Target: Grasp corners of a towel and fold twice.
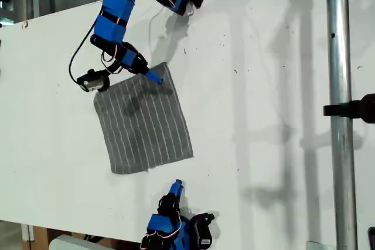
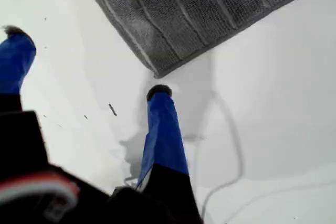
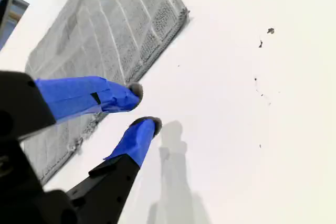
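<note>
White tabletop (image 1: 263,86) was observed bearing the towel (image 1: 145,121), laid flat toward the exterior view's left. My second gripper (image 3: 144,108) was found at the towel's upper edge, jaws slightly parted, nothing held. My first gripper (image 2: 86,66) was recorded wide open just beside a corner (image 2: 160,71), untouched.

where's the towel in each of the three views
Exterior view: the towel lies flat left of centre, between the two arms.
First wrist view: one of its corners points at the open end effector's fingertip.
Second wrist view: it runs behind the upper fingertip.
Shared landmark: the towel's white stripes, seen in all three.
</note>
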